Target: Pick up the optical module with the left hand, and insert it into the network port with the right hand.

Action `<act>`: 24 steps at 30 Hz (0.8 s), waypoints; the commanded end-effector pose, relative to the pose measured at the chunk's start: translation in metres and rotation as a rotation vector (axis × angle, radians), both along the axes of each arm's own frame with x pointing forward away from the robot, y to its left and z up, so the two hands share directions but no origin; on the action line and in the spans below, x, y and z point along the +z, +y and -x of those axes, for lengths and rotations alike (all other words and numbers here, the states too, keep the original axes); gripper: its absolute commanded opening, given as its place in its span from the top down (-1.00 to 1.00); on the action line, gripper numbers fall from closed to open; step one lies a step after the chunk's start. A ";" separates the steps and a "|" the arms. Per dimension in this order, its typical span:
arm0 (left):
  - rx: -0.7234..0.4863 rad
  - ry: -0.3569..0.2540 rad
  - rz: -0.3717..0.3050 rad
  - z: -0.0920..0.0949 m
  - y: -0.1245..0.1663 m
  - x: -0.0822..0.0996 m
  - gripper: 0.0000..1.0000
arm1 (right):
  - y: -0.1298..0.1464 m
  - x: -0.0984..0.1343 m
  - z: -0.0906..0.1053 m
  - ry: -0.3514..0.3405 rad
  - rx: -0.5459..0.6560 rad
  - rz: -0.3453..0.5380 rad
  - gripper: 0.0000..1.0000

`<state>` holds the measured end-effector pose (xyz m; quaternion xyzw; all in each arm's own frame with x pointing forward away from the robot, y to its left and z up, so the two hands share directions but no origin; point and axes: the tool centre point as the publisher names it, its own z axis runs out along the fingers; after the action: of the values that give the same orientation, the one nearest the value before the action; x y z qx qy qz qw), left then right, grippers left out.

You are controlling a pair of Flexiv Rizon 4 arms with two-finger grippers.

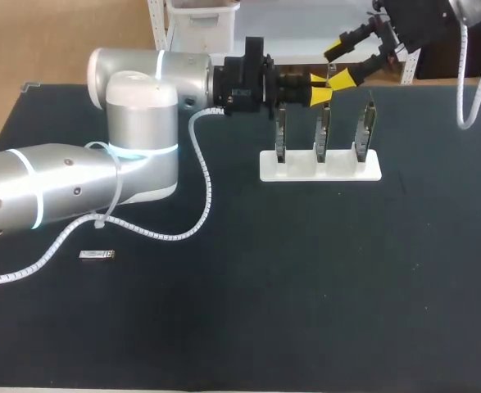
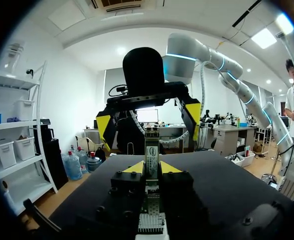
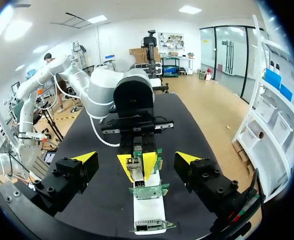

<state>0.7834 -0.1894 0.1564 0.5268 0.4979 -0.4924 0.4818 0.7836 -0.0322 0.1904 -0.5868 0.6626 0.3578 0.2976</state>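
The left tool (image 1: 322,88) is clamped on the optical module (image 2: 151,150), holding it out end-first over the white stand (image 1: 320,168) carrying the network ports (image 1: 323,131), probably so the other arm can take it. The right tool (image 1: 338,65) faces it with its fingers spread wide to either side of the module, gripping nothing and seemingly poised for the handover.

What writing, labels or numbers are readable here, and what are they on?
Module held in the left gripper: white label with a round "intel" logo and fine print too blurred to read.
Second module lying on the table: pale label, too small to read.
Boards in the white stand: no print that can be read.
No other text shows.
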 end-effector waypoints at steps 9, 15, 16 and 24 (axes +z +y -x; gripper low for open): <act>0.003 0.000 -0.001 0.000 0.000 0.000 1.00 | 0.002 -0.001 0.004 0.002 -0.006 0.003 -0.88; 0.003 0.000 -0.001 0.000 0.000 0.000 1.00 | 0.000 -0.001 0.004 -0.002 -0.018 -0.003 1.00; 0.003 0.000 -0.001 0.000 0.000 0.000 1.00 | 0.000 -0.001 0.004 -0.003 -0.019 -0.003 1.00; 0.003 0.000 -0.001 0.000 0.000 0.000 1.00 | 0.000 -0.002 0.002 -0.003 -0.026 -0.004 1.00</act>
<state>0.7834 -0.1894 0.1564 0.5268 0.4979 -0.4924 0.4818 0.7839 -0.0322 0.1887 -0.5795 0.6681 0.3561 0.3016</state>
